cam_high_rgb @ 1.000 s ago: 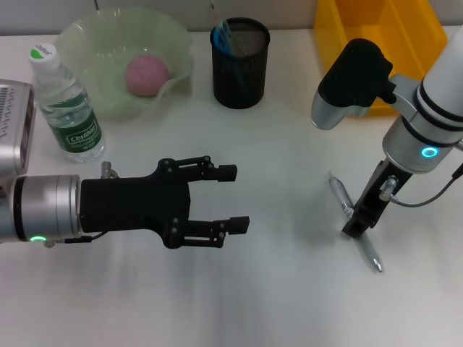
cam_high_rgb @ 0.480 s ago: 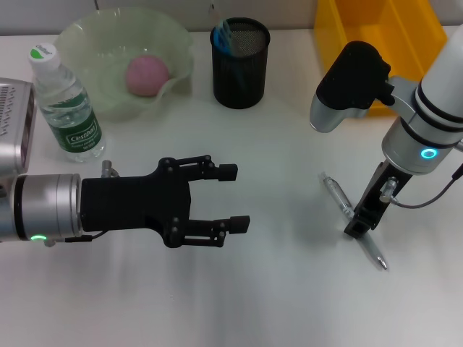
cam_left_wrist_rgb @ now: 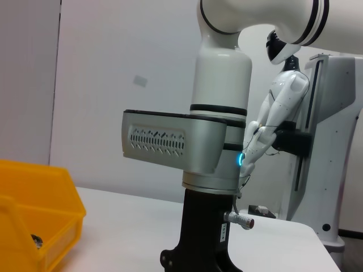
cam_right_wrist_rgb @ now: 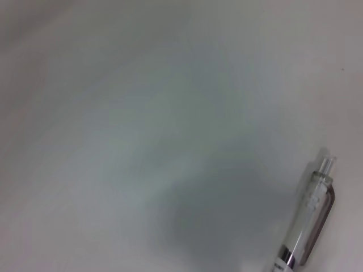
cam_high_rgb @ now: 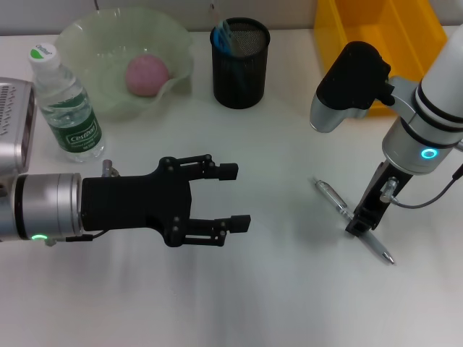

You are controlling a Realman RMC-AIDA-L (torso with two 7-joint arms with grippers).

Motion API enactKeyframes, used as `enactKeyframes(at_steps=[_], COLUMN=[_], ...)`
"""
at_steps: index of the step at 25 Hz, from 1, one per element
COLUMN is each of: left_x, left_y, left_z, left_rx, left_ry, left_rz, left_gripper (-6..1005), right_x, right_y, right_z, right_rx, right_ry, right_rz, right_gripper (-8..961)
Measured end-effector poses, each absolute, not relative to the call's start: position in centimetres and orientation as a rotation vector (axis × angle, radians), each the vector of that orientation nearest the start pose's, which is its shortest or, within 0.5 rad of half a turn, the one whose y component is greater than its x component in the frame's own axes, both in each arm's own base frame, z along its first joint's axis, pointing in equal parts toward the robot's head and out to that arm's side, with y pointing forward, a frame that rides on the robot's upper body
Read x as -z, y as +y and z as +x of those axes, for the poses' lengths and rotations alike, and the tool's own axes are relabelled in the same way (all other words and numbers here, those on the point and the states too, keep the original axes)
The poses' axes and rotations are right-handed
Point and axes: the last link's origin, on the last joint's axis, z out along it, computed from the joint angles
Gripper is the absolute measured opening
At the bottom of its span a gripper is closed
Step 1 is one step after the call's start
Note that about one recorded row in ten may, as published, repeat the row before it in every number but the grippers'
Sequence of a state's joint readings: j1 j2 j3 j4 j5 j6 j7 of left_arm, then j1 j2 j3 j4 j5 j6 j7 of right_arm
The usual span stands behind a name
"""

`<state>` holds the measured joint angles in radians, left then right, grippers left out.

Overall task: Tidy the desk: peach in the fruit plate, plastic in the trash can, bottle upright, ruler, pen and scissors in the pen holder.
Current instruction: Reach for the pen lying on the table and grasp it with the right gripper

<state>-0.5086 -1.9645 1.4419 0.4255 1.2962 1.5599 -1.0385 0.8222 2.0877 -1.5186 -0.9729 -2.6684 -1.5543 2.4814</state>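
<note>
Your desk [cam_high_rgb: 275, 303] stood nearly tidy, with the pen holder [cam_high_rgb: 240, 63] serving as the marker for everything else. Farthest to its left, the bottle [cam_high_rgb: 65, 101] stood upright with its cap on, so that step looked finished. Just left of the pen holder, the peach [cam_high_rgb: 147, 75] lay inside the fruit plate [cam_high_rgb: 94, 43], another step you could count as done. Below and to the left of the pen holder, your left gripper [cam_high_rgb: 233, 196] hovered over bare desk with its fingers spread and nothing between them, apparently idle. The pen holder itself showed light blue handles and a thin clear strip poking above its rim, most likely the scissors and the ruler, though the mesh hid the rest. To the right of the pen holder, the trash can [cam_high_rgb: 391, 36] sat at the desk's far edge; the left wrist view showed a small dark scrap in its bottom, possibly the plastic, too small to be sure. Below and to the right of the pen holder, the pen [cam_high_rgb: 353, 220] lay flat on the desk, and your right gripper [cam_high_rgb: 359, 221] stood down on its middle, fingers still closing on the barrel. By this reading, only the pen remained for you to carry over.
</note>
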Motion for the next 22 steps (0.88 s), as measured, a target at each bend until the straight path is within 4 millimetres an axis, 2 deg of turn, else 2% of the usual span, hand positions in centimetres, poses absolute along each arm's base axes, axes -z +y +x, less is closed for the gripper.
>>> enactKeyframes(at_steps=[2, 22], left_x=[3.80, 3.84], left_y=[29.40, 29.52], left_z=[-23.96, -23.63], left_rx=[0.941, 0.949], left_ry=[-0.258, -0.254], left_rz=[-2.924, -2.927], left_gripper=[763, 758], right_x=[4.98, 5.61], right_y=[35.78, 35.78], right_z=[18.65, 18.47], right_rx=[0.943, 0.956], right_ry=[0.775, 0.715], right_rz=[-2.713, -2.718], right_gripper=[317, 294])
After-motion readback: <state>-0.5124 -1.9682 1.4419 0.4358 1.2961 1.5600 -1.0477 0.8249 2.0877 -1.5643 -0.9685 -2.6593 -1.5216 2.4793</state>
